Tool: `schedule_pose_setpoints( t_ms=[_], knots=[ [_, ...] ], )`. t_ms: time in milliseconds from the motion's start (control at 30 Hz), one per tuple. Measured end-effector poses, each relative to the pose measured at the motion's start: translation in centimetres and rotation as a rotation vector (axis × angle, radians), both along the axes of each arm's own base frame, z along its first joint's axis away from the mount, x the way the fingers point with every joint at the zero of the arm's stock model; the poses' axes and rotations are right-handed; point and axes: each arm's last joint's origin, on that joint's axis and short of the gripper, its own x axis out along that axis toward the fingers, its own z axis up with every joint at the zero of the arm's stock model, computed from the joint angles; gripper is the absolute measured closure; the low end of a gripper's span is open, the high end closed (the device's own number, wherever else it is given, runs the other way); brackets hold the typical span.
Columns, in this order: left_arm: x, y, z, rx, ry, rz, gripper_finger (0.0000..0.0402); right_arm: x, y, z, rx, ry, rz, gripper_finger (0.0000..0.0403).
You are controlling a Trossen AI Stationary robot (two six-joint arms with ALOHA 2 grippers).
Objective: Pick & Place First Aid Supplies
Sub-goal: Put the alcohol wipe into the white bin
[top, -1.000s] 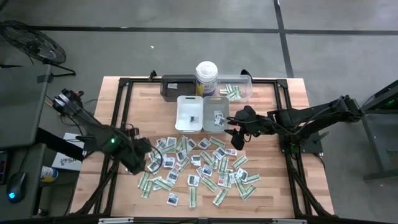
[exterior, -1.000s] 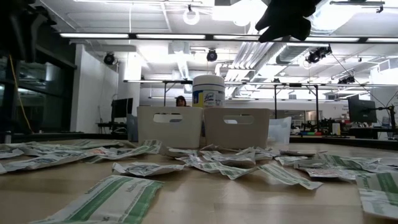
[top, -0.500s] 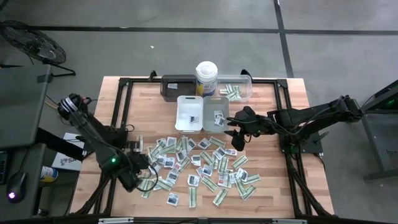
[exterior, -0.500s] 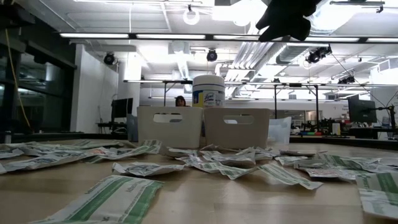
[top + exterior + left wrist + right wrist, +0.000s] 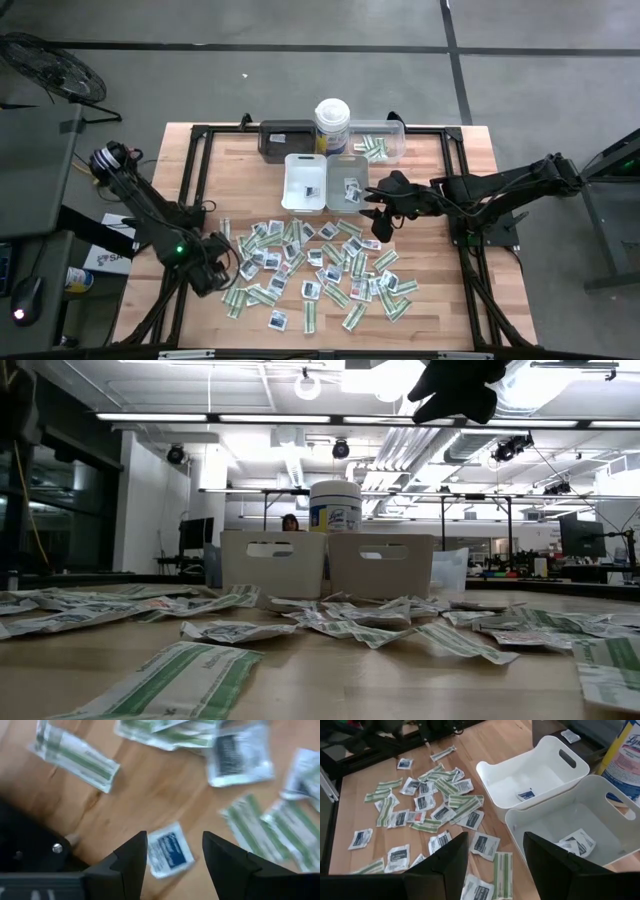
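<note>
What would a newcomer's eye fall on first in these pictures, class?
First, the heap of packets scattered over the middle of the wooden table. Then the white bin and the grey bin behind it, a few packets inside, with a white canister farther back. The left gripper hovers open over a blue-marked sachet.

Partial "Ly" lettering in blue on the canister (image 5: 626,751) label, packet (image 5: 169,851) print too blurred to read
</note>
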Motion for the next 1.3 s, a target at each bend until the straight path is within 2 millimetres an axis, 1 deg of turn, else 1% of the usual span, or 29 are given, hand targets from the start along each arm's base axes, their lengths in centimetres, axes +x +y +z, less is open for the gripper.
schedule_pose_setpoints(
  t_ms=[200, 367, 467, 700, 767, 967, 1067, 1300],
  knots=[
    [-1.4, 1.4, -1.8, -0.052, 0.072, 0.079, 0.0216, 0.0, 0.0, 0.0, 0.002, 0.0, -0.001, 0.0219],
    [-1.9, 1.7, -2.7, -0.088, 0.123, 0.104, 0.0216, 0.0, 0.0, 0.0, 0.018, -0.006, -0.017, 0.0219],
    [-2.0, 1.7, -3.4, -0.111, 0.114, 0.103, 0.0216, 0.0, 0.0, 0.0, 0.023, -0.007, -0.018, 0.0219],
    [-2.2, 2.0, -5.8, -0.173, 0.073, 0.097, 0.0216, 0.0, 0.0, 0.0, 0.045, -0.012, -0.033, 0.0219],
    [-2.4, 2.2, -6.2, -0.171, 0.079, 0.097, 0.0216, 0.0, 0.0, 0.0, 0.048, -0.012, -0.035, 0.0219],
    [-2.5, 2.3, -6.4, -0.164, 0.092, 0.097, 0.0219, 0.0, 0.0, 0.0, 0.06, -0.015, -0.043, 0.0219],
    [-2.5, 2.3, -6.4, -0.16, 0.089, 0.092, 0.0238, 0.0, 0.0, 0.0, 0.065, -0.015, -0.047, 0.0219],
    [-2.4, 2.3, -6.5, -0.163, 0.07, 0.09, 0.0319, 0.0, 0.0, 0.0, 0.068, -0.015, -0.045, 0.0219]
  ],
)
